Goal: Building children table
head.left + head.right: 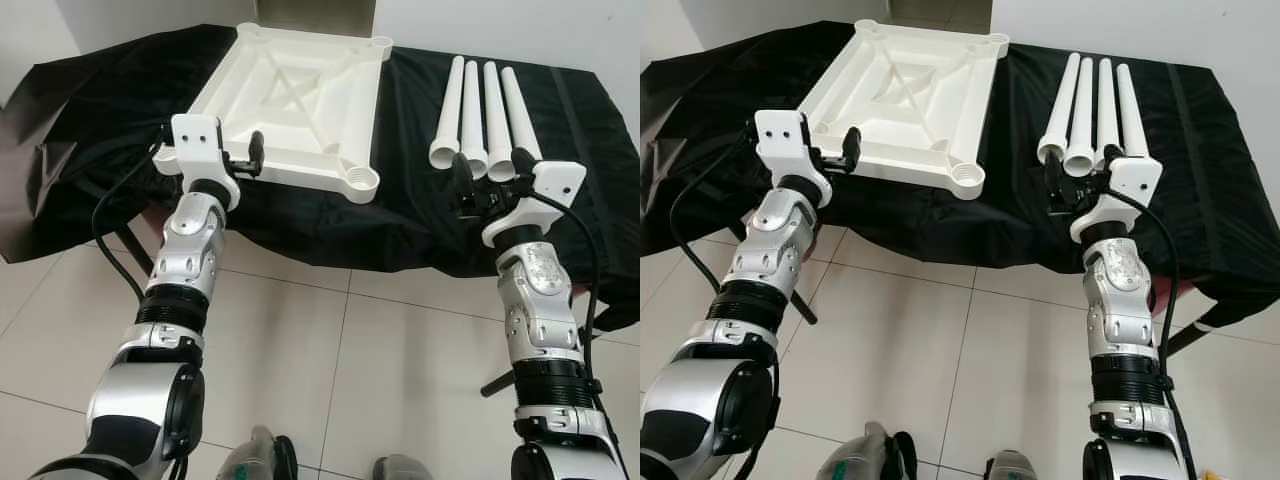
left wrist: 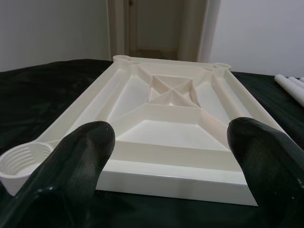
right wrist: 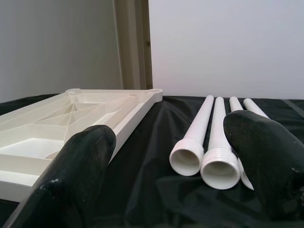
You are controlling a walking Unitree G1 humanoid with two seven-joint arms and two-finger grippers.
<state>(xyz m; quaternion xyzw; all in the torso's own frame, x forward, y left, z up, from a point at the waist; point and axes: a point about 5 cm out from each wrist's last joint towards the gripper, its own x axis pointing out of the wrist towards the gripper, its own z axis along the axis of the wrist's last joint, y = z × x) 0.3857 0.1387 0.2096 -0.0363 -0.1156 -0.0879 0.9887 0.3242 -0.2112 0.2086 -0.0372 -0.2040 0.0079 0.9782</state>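
On the black-draped surface (image 1: 300, 225), the upside-down tabletop (image 1: 290, 100) sits at 11 o'clock, four legs (image 1: 483, 115) at 1, none screwed in yet. Left gripper (image 1: 245, 158) and right gripper (image 1: 490, 175) hover, fingers spread, holding nothing.

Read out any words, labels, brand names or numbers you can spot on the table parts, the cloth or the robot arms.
None: no readable text on the white tabletop, the four white table legs, the black cloth or the silver arms.
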